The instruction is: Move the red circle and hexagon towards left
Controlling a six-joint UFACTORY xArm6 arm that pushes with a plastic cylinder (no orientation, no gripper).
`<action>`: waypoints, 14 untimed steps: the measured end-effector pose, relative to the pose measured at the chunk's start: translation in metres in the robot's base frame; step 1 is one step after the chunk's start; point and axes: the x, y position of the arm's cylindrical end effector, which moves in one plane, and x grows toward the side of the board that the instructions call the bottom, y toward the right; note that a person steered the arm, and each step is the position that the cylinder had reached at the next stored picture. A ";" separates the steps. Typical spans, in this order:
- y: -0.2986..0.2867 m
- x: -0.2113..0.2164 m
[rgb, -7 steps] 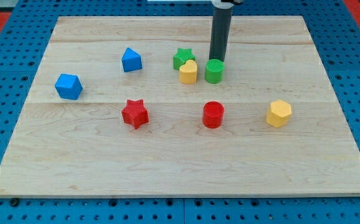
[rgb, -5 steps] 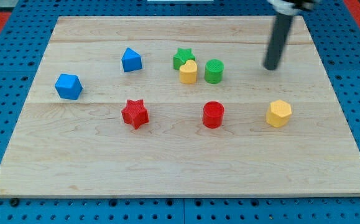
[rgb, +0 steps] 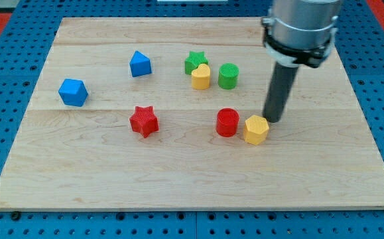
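The red circle (rgb: 227,123) sits on the wooden board, right of the middle. The yellow hexagon (rgb: 256,129) lies just to its right, close to it or touching it. My tip (rgb: 272,120) is at the hexagon's upper right edge, touching it or nearly so. The rod rises from there toward the view's top.
A red star (rgb: 143,121) lies left of the circle. A green cylinder (rgb: 228,76), a yellow block (rgb: 201,77) and a green star (rgb: 194,62) cluster above it. A blue block (rgb: 140,64) and a blue cube (rgb: 73,91) sit at the left. The board's right edge (rgb: 367,133) is beyond the rod.
My tip has moved from beside the green cylinder to the right and then down. The yellow hexagon has slid left to the red circle's side.
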 end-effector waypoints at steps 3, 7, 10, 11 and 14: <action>-0.070 0.044; -0.125 0.056; -0.060 0.025; -0.109 0.001; -0.237 -0.038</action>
